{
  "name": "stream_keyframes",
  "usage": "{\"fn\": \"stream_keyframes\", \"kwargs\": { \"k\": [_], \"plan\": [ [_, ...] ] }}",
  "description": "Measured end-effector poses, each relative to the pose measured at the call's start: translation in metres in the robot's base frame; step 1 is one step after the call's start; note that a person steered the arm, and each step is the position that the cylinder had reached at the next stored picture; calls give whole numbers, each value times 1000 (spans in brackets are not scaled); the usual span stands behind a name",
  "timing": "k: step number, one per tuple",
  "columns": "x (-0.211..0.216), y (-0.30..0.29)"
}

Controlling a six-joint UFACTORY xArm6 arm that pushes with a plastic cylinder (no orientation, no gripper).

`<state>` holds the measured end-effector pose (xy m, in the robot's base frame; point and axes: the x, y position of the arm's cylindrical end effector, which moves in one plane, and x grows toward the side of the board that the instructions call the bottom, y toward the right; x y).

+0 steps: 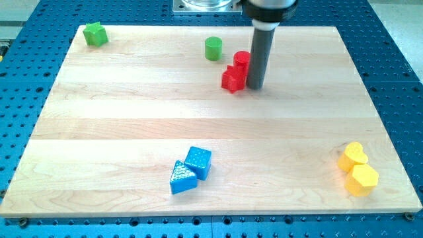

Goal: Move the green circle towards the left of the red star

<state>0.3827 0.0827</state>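
Item, green circle [213, 48]: a short green cylinder near the view's top, a little left of centre, standing free on the wooden board [132, 106].

Item, red star [232, 79]: just below and to the right of the green circle, a small gap between them. A red cylinder [242, 60] sits touching it on its upper right.

Item, my tip [256, 87]: we carry no pincer, only a plain rod, so nothing opens or closes. The tip rests just right of the red star, touching or nearly so; we cannot tell which. It stands on the far side of the red pair from the green circle.

Step in hand, as we judge it: approach not yet made. The next move calls for rounding the red blocks without nudging them, reaching the green circle's upper side, then pushing it down towards the star's left.

Remaining stock: green star [96, 34] at top left; blue cube [198, 162] and blue triangle [182, 178] touching at bottom centre; two yellow blocks [357, 169] at bottom right.
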Motion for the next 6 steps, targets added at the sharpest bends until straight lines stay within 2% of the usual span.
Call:
{"fn": "stream_keyframes", "kwargs": {
  "k": [1,2,3,4,5,6],
  "plan": [
    [-85,41],
    [-127,18],
    [-129,-35],
    [-140,-61],
    [-82,-62],
    [-93,-62]
  ]
}}
